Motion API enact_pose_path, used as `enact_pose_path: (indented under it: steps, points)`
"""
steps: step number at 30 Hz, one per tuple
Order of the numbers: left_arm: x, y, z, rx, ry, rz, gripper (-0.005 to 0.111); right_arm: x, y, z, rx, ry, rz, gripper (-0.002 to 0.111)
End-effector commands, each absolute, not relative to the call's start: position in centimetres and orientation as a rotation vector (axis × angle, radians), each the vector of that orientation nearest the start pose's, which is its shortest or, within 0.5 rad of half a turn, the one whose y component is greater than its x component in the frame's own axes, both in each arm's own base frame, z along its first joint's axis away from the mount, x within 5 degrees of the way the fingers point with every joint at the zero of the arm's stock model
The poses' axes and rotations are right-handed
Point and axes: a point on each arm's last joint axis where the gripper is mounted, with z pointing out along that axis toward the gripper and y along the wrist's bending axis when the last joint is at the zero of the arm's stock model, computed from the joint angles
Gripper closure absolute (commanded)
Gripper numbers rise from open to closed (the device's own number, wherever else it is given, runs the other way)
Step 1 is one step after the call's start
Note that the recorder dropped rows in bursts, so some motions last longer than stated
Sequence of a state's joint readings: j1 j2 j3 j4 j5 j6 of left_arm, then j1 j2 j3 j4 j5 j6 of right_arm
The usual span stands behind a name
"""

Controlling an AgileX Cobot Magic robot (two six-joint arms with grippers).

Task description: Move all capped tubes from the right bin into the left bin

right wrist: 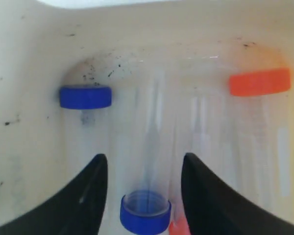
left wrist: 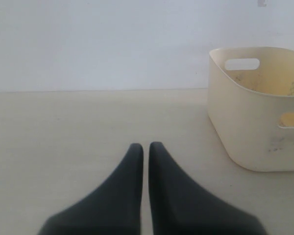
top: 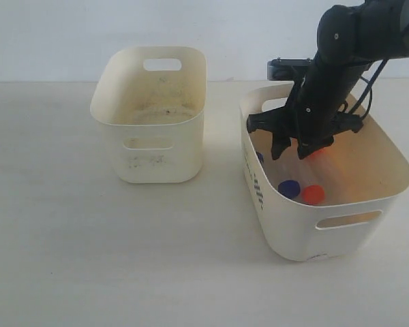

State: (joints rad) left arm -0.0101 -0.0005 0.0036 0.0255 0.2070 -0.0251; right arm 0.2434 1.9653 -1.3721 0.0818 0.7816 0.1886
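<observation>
The right bin (top: 293, 231) holds several capped tubes. In the exterior view a blue cap (top: 289, 189) and an orange cap (top: 313, 194) show near its front wall. My right gripper (top: 290, 151) reaches down inside this bin. In the right wrist view it (right wrist: 144, 164) is open, and a clear blue-capped tube (right wrist: 145, 212) lies between the fingers with a gap on each side. An orange cap (right wrist: 176, 228) sits beside that tube. Further off lie another blue cap (right wrist: 85, 97) and another orange cap (right wrist: 259, 82). The left bin (top: 157, 153) shows no tubes. My left gripper (left wrist: 146, 147) is shut and holds nothing.
The two bins stand side by side on a pale tabletop (top: 88, 259), with a gap between them. In the left wrist view the left bin (left wrist: 245, 127) stands ahead and to one side of the shut fingers. A white wall runs behind.
</observation>
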Motion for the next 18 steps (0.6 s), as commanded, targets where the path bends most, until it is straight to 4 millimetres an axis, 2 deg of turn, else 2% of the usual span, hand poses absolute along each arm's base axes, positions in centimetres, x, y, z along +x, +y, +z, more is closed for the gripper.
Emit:
enact_pose_path:
  steps: [1, 9, 18]
  points:
    - [5.6, 0.0, 19.5, -0.008, 1.686, -0.016, 0.102, 38.7, 10.1, 17.8, -0.008, 2.862, 0.182, 0.063]
    - [5.6, 0.0, 19.5, -0.008, 1.686, -0.016, 0.102, 37.7, 9.8, 15.9, 0.009, 2.875, 0.183, 0.063]
    - [5.6, 0.0, 19.5, -0.008, 1.686, -0.016, 0.102, 37.6, 9.8, 15.8, 0.015, 2.879, 0.189, 0.063]
